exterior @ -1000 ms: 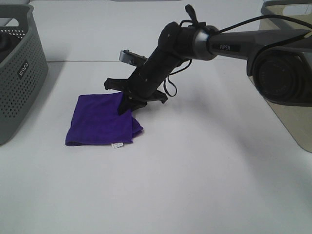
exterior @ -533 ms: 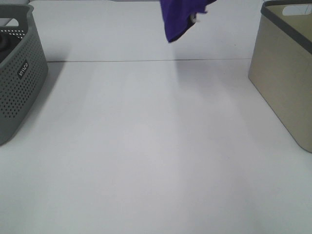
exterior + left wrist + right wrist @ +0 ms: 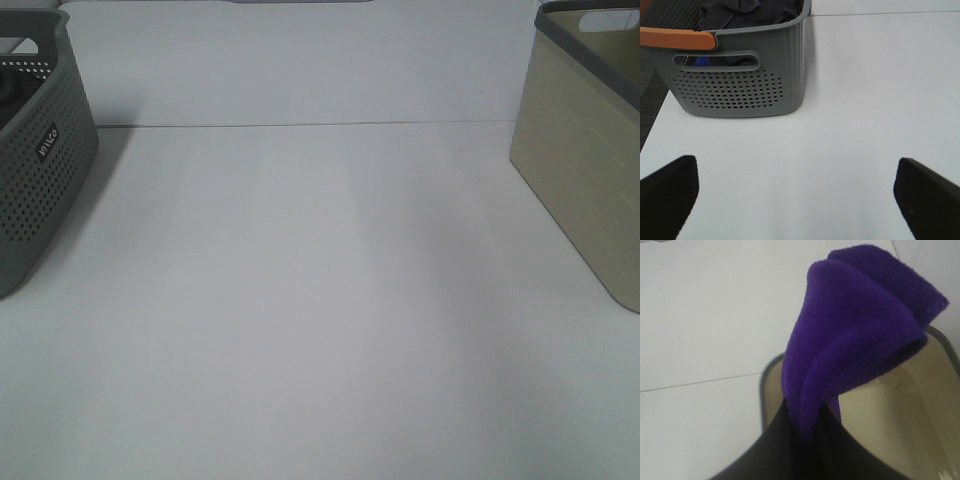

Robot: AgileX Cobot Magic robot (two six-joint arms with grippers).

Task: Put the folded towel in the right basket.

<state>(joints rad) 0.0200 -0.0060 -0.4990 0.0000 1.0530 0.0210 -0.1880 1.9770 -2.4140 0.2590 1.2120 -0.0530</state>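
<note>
The right tool (image 3: pixel 807 440) grips the purple towel (image 3: pixel 855 335), bunched beyond its tips, with the beige basket (image 3: pixel 890 425) beneath. The left tool (image 3: pixel 800 192) hangs open over the desk (image 3: pixel 870 90), gray basket (image 3: pixel 740 85) ahead.

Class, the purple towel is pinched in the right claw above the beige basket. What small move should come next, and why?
Probably shift the right claw slightly further in over the beige plastic basket before letting go. The folded purple terry towel is pinched in it close to the basket's dark rim corner, so a release here might catch the edge.
</note>
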